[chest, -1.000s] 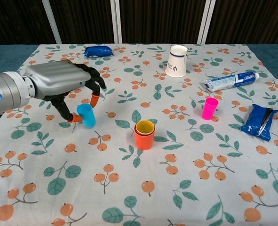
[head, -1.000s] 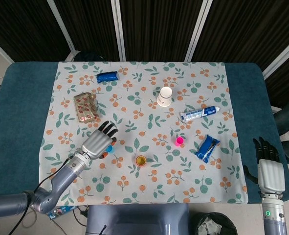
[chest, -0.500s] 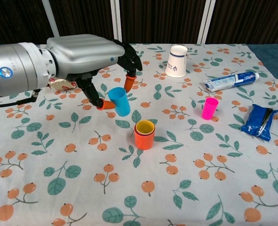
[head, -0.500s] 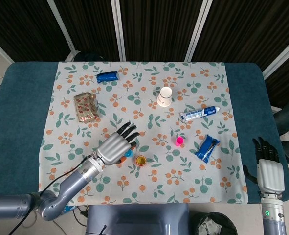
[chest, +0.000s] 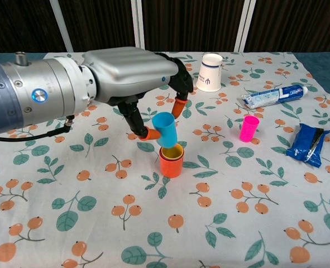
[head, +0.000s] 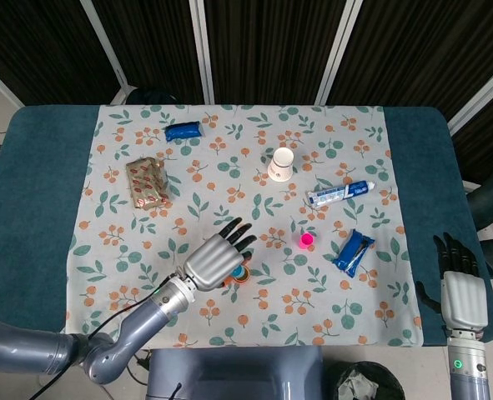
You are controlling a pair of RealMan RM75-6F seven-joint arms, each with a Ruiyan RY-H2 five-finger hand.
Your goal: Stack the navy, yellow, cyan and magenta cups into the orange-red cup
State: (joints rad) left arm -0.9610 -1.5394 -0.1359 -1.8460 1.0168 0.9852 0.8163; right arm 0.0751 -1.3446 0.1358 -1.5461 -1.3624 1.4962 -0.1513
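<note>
My left hand [chest: 137, 75] [head: 217, 257] pinches the cyan cup [chest: 166, 129] between thumb and a finger, tilted, its base just above the mouth of the orange-red cup [chest: 171, 161]. A yellow cup [chest: 172, 151] is nested inside the orange-red one; only its rim shows. In the head view the stack [head: 242, 274] shows beside my left hand, partly covered by the cyan cup. The magenta cup [chest: 248, 128] [head: 306, 241] stands upright to the right. My right hand [head: 461, 287] hovers over the table's front right corner, fingers straight, holding nothing.
An upturned white paper cup [chest: 210, 72] stands at the back. A toothpaste tube [chest: 273, 96] and a blue packet [chest: 309, 143] lie to the right. Another blue packet [chest: 116, 60] lies at the back left, and a patterned packet [head: 147, 182] on the left.
My left hand has carried the cyan cup to the right, from the cloth on the left to just over the orange-red cup. The right hand has not moved.
</note>
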